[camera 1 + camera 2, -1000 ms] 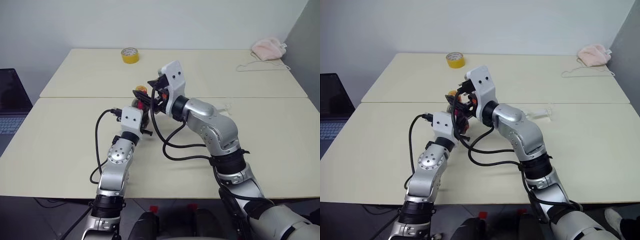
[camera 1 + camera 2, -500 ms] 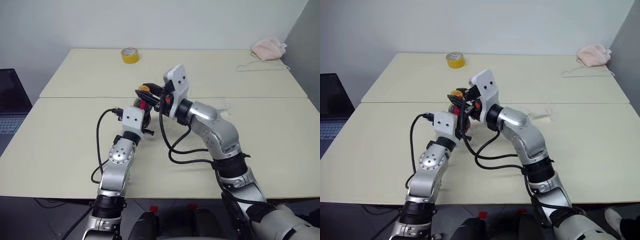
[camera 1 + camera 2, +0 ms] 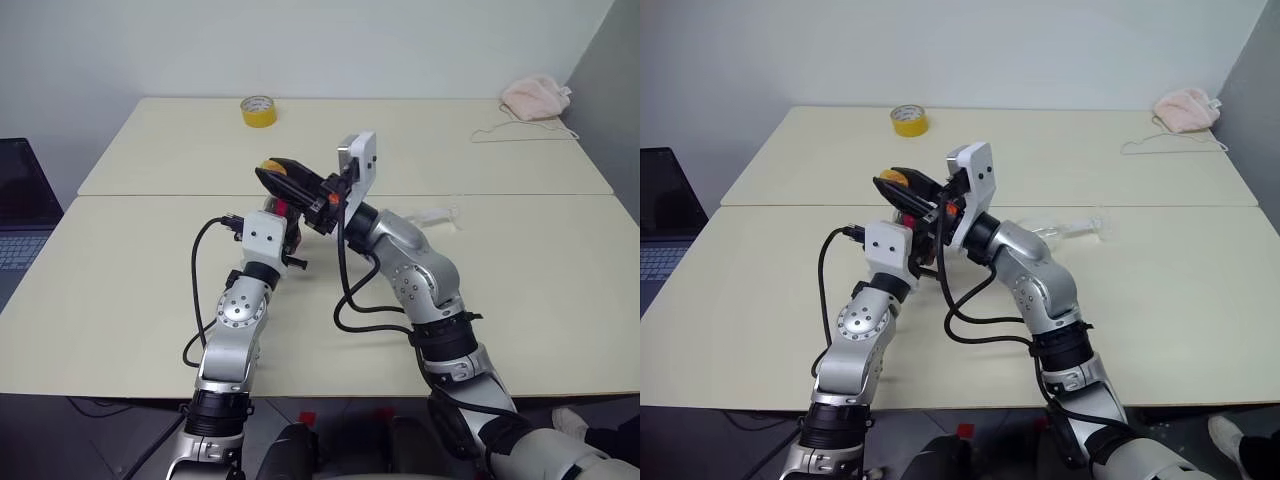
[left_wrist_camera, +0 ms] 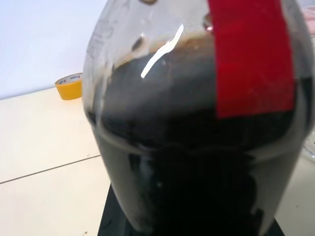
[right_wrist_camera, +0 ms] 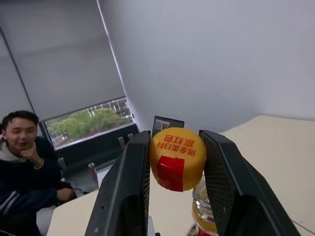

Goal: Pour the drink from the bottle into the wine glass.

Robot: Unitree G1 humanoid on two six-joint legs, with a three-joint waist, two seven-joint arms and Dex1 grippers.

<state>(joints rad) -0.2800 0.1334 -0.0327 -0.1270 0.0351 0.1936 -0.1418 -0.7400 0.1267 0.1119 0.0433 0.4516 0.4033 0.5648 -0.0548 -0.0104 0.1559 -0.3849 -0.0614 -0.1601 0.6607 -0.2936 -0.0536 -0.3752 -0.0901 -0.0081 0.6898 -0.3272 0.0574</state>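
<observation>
Behind the left gripper (image 3: 283, 222), bottle (image 4: 197, 123) mostly hidden.

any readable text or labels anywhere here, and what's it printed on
Yellow cap, held between the right gripper fingers: two lines of red characters, upside down in the right wrist view, too unclear to quote.
Red label strip on the bottle: plain, no text.
Yellow tape roll: no text readable.

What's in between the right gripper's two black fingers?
A yellow cap. The right gripper pinches it, with both fingers touching its sides. The right wrist view shows this best.
</observation>
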